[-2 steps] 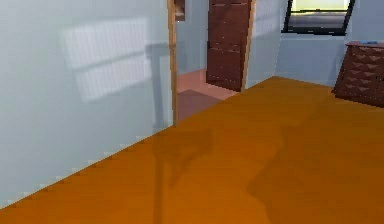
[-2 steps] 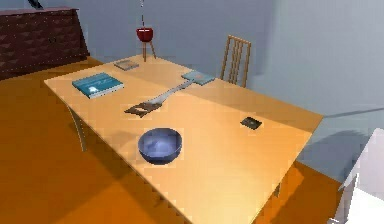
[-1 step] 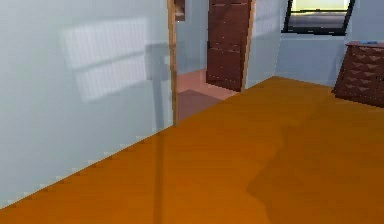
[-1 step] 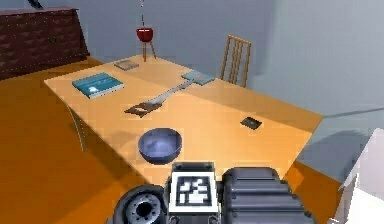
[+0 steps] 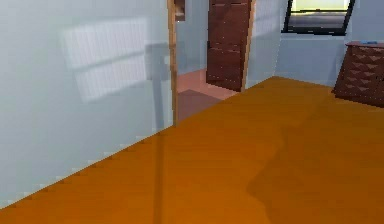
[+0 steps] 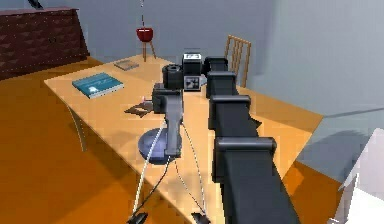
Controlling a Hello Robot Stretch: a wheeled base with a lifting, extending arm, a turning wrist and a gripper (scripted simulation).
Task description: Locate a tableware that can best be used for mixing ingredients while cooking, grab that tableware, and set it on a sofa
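We see the jaws near a blue-grey round dish [image 6: 151, 146], possibly the mixing bowl, lying on a wooden bench [image 6: 100, 112]. We cannot tell whether they hold anything. Grasping and the carry to a sofa seem left.

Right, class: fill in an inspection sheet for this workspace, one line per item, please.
Surface: wooden table.
Job's things: blue-grey round thing, perhaps a bowl, on the table near its edge.
Clutter: blue book, red round thing.
Gripper: gripper at the blue-grey round thing; cannot tell whether it holds anything.
Cables: thin ones below the gripper.
Surroundings: chair, dark dresser, doorway, window, orange floor.
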